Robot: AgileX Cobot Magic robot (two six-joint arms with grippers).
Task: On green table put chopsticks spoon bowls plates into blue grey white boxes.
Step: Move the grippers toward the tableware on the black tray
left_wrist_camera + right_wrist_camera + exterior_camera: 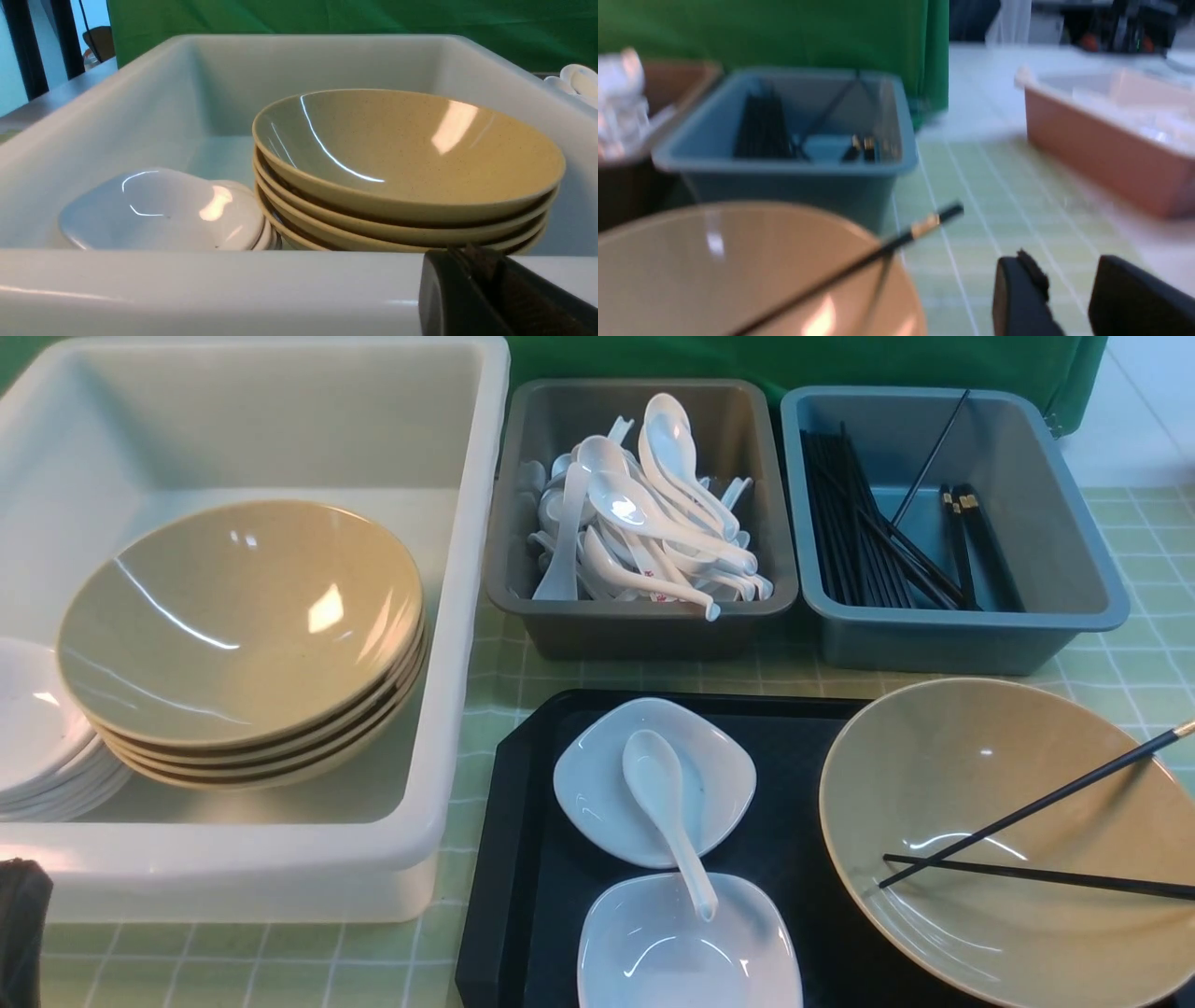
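While my left gripper [467, 284] hangs with fingers together just outside the white box's [187, 289] near wall, my right gripper [1069, 298] hovers high over the green table [994, 186] with its fingers apart, holding nothing. White box: four stacked bowls [238, 625], with a pile of plates [37, 737] beside them. Grey box [644, 625]: heaped spoons [644, 523]. Blue box [1074, 579]: black chopsticks [859, 532]. On the black tray [523, 859] I count two loose plates [588, 803], one spoon [663, 803] lying across them, and a fifth bowl [934, 784] with two crossed chopsticks [1027, 873] inside.
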